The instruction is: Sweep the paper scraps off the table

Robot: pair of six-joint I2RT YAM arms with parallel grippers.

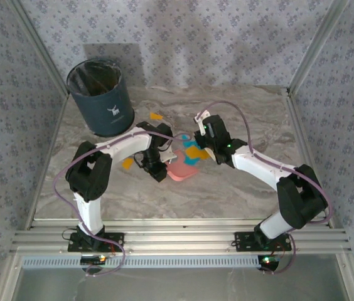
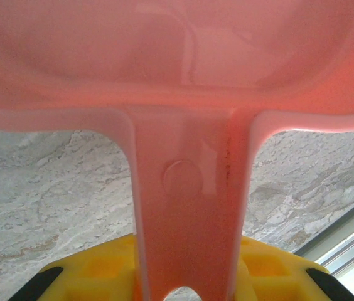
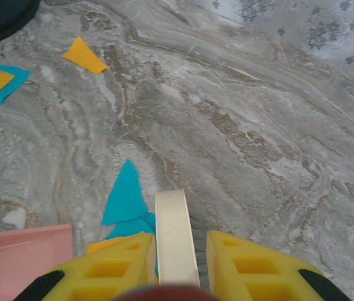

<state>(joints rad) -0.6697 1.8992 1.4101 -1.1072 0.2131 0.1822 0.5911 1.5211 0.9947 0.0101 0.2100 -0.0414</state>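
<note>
Paper scraps (image 3: 125,194), orange and cyan, lie on the marble table (image 1: 133,200) just beside the pink dustpan (image 1: 180,170), with strays nearer the dark bin (image 1: 100,97). Left gripper (image 2: 186,276) is clamped on the dustpan's handle; right gripper (image 3: 177,263) is closed tight on a flat cream-white handle (image 3: 174,226).

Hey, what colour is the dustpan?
Pink. The dustpan shows best in the left wrist view.
</note>
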